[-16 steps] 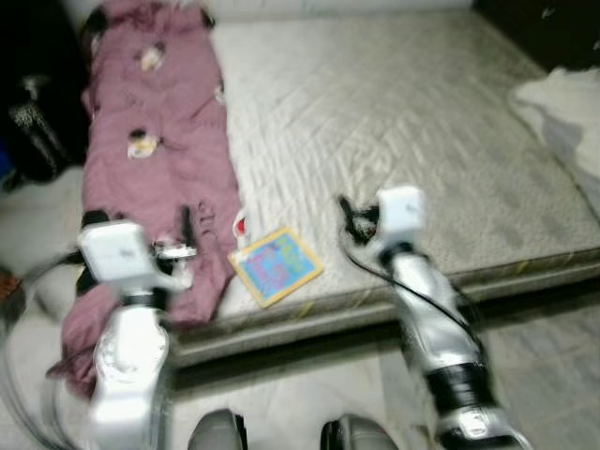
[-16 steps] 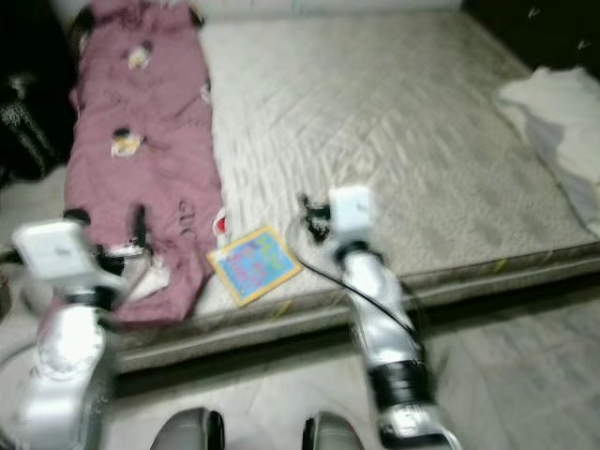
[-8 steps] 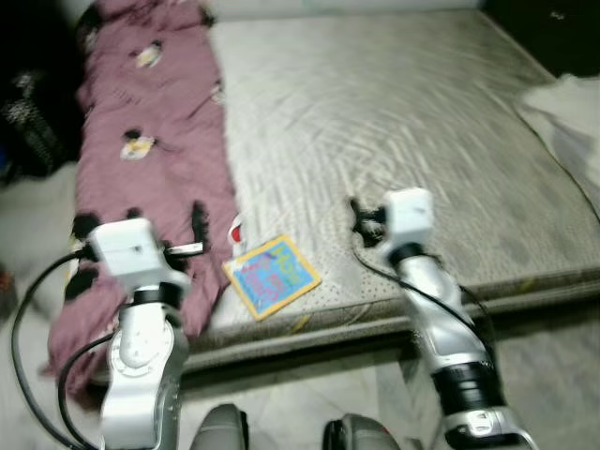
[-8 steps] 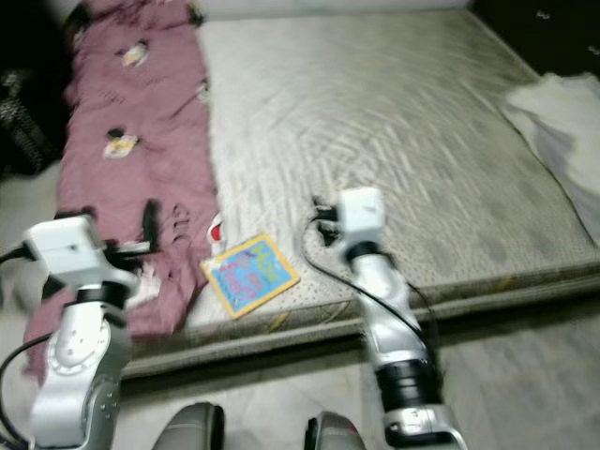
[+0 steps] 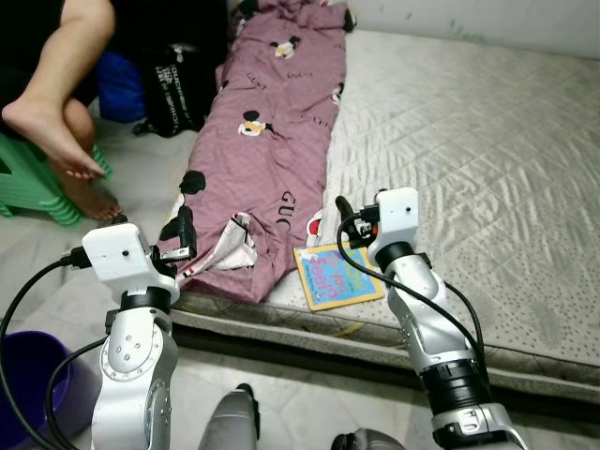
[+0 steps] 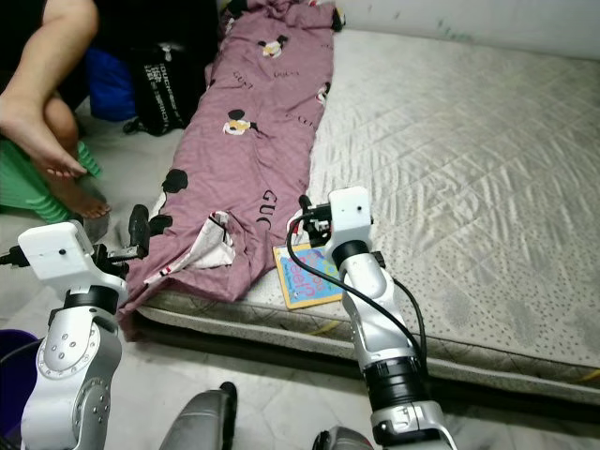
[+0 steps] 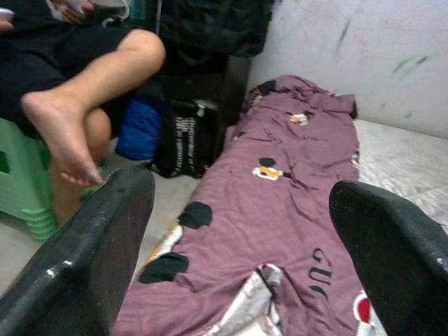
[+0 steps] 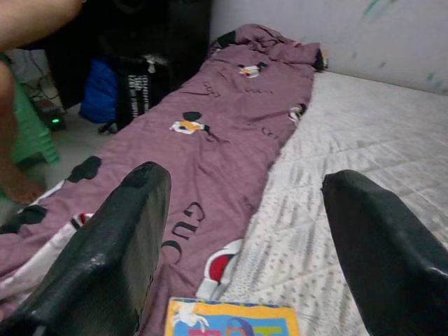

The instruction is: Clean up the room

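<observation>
A mauve blanket point(image 5: 272, 141) with cartoon prints lies along the left side of the bare mattress point(image 5: 487, 150), its lower end hanging over the front edge. A colourful picture book point(image 5: 337, 276) lies flat on the mattress beside that end. My right gripper point(image 5: 345, 217) hovers open well above the mattress, short of the book; the book point(image 8: 231, 318) shows low between its fingers point(image 8: 133, 238). My left gripper point(image 5: 183, 230) is open over the blanket's hanging corner, and the blanket point(image 7: 280, 182) spreads out ahead of it. Neither gripper holds anything.
A person's bare legs point(image 5: 56, 94) rest by a green stool point(image 5: 33, 183) at the far left. A black bag point(image 5: 173, 89) and a blue bundle point(image 5: 117, 89) stand on the floor beside the mattress. A purple bucket point(image 5: 28, 375) sits by my left arm.
The whole view has swung left and sharpened, bringing the person, stool and bags into sight. Both arms have swung left too, still raised over the mattress edge.
</observation>
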Robot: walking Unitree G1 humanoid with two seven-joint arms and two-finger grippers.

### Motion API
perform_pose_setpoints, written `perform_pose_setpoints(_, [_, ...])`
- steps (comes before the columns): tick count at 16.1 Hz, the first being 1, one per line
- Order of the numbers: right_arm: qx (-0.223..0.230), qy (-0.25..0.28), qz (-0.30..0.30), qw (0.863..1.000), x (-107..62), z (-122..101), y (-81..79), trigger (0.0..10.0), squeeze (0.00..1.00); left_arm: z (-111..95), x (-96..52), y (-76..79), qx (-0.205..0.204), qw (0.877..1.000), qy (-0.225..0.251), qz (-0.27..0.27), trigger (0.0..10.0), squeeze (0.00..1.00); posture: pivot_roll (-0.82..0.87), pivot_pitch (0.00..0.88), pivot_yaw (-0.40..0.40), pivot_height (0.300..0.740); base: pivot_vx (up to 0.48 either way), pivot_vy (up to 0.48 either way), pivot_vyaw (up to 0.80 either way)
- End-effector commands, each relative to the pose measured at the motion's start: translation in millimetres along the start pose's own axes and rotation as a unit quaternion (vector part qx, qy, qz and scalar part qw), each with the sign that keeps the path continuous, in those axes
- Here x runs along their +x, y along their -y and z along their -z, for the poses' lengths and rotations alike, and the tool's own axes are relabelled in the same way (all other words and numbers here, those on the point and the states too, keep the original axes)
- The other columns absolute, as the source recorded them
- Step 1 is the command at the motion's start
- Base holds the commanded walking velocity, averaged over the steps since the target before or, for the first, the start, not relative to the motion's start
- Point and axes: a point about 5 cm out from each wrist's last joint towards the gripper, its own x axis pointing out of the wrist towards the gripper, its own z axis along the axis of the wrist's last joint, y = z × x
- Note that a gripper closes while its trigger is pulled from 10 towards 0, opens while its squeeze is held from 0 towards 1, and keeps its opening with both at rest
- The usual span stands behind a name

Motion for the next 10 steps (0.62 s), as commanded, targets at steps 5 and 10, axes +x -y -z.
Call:
perform_pose_setpoints(5, [0.018, -0.015, 0.016, 1.0, -1.6, 5.3, 6.0, 10.0, 0.0, 2.7, -0.5, 0.6, -0.008, 1.0, -0.01, -0.001, 10.0, 0.0, 0.13, 0.134, -0.034, 0.74, 0.0, 0.0, -0.26])
perform_pose_setpoints(10, [0.015, -0.015, 0.017, 1.0, -1.3, 5.4, 6.8, 10.0, 0.0, 2.9, -1.0, 1.4, -0.012, 1.0, -0.01, 0.0, 10.0, 0.0, 0.13, 0.132, -0.036, 0.74, 0.0, 0.0, -0.8])
